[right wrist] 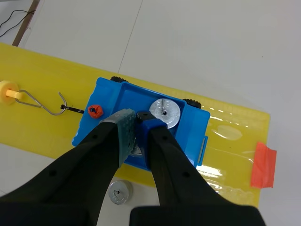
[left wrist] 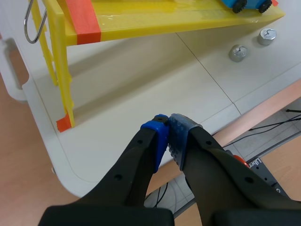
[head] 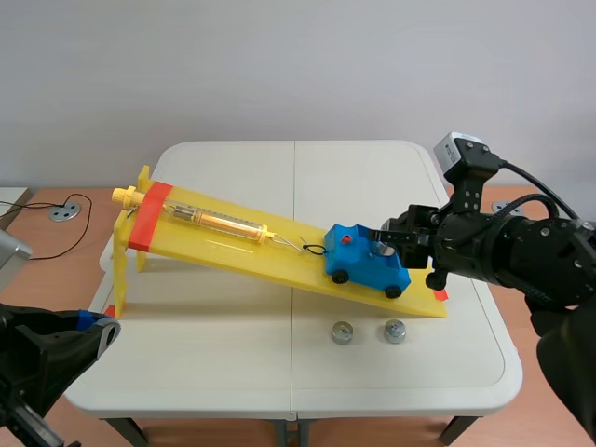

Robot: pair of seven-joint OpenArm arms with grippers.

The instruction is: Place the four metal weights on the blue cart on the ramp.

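Blue cart (head: pixel 368 264) sits at the low, 4 o'clock end of the yellow ramp (head: pixel 223 244), with the right gripper (head: pixel 389 240) over its tray. Two loose weights (head: pixel 342 332) lie on the table (head: pixel 233 186) at the cart's 6 o'clock.

From the left wrist, the left gripper (left wrist: pixel 168 126) is pinched fully closed on nothing, with the loose weights at its 1 o'clock.

From the right wrist, a third weight (right wrist: pixel 164 113) lies in the cart at the gripper's 1 o'clock. The right gripper, closed, pinches a fourth weight (right wrist: pixel 136 147).
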